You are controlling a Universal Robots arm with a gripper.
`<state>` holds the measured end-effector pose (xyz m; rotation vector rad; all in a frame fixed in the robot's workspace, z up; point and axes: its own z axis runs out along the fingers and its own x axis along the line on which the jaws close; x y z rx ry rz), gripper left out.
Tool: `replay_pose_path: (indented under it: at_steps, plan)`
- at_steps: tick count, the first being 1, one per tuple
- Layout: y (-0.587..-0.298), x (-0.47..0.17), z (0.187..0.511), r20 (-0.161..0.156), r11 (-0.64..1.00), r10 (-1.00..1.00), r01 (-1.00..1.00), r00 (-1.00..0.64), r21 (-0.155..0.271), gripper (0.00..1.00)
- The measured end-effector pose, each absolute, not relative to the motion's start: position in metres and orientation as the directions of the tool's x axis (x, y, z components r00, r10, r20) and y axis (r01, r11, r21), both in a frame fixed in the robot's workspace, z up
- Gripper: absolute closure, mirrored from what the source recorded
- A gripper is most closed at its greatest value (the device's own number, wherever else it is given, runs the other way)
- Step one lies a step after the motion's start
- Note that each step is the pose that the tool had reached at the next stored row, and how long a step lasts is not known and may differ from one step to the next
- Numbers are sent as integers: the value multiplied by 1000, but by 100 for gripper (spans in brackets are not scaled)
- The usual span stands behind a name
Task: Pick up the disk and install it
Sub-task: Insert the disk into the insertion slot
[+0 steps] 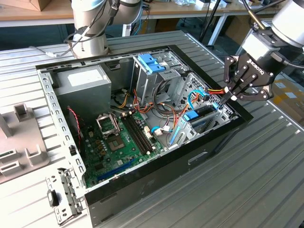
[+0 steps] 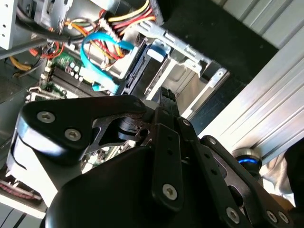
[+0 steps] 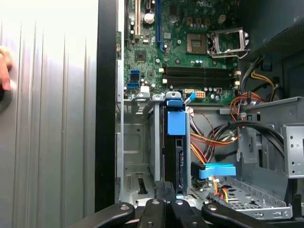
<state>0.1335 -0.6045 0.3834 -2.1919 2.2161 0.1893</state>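
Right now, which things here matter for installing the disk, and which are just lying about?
Job in hand:
disk, standing on edge in the metal drive bay
gripper, at the disk's outer end

Lying about:
grey power-supply box
motherboard
loose metal bracket on the table beside the case

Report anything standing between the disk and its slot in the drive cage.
Nothing visible does. The disk already stands on edge inside the cage, directly ahead of the gripper; the cables run beside it.
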Motion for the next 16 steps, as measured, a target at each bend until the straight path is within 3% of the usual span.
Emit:
replay_pose_path:
  at_steps: [3,16]
  plan:
    - [-605,134,383,-99,7,-995,-999,-10,32,89]
    - [-604,133,383,-99,7,-995,-1000,-10,25,89]
